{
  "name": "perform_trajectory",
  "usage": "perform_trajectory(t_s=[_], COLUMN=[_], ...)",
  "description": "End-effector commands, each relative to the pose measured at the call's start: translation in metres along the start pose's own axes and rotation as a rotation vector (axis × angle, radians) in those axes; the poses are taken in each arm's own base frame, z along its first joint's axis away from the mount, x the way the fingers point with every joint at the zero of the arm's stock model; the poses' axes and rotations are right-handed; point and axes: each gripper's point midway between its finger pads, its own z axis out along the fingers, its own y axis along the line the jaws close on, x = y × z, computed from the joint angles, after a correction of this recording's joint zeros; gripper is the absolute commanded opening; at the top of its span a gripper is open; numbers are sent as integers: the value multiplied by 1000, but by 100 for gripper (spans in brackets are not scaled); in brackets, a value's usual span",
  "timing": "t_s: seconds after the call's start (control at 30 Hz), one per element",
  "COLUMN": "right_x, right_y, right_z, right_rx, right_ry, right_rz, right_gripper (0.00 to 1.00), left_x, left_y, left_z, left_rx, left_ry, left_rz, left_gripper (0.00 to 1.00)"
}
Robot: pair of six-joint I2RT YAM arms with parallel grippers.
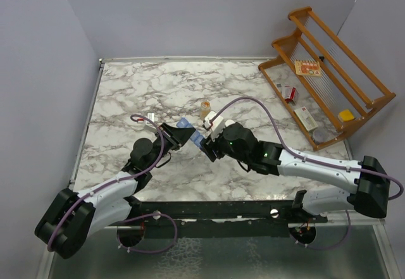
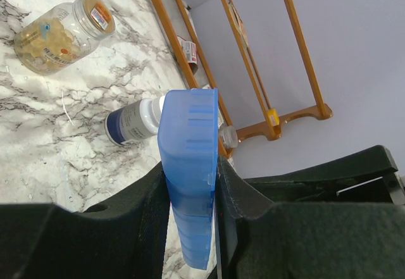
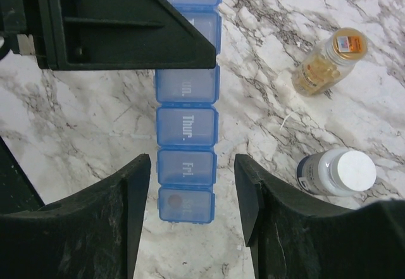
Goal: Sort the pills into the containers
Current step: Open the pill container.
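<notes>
Containers (image 3: 186, 127), a translucent blue day-labelled strip, sit pinched in left tool (image 2: 193, 187); right tool (image 3: 193, 165) part open.

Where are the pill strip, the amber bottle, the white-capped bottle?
Translucent blue plastic pill strip (image 3: 186, 127), right wrist view, Thur. lid.
Small amber bottle (image 3: 316, 73), right wrist view, its body.
Dark white-capped bottle (image 3: 353, 170), right wrist view, its cap.

The containers (image 3: 186, 127) are showing translucent blue, the table (image 1: 158, 83) grey-veined white marble, the white-capped bottle (image 3: 335, 173) looking possibly navy.
</notes>
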Motion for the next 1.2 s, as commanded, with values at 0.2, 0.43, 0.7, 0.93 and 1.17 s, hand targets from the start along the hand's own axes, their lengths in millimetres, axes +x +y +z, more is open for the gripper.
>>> perform_trajectory(t_s=[0.2,0.43,0.7,0.93,1.17], right_x=[-35,-29,-28,-20,-17], right_y=[12,13,11,5,3], right_z=[11,19,22,26,24], right_rx=[-41,-35,-17,20,32], right_ry=[-109,-96,-106,-91,-87], right_rz=[68,68,76,83,86], right_gripper=[57,58,58,58,59], left_x=[0,-2,-1,-2,-2], left_y=[-8,-11,-10,-12,-14], left_z=[-1,-1,-4,-6,-5], left_rx=[31,39,41,53,54], left_ry=[6,1,-1,-7,-6], left_rz=[-11,-14,-26,-31,-31], left_gripper=[0,0,0,0,0])
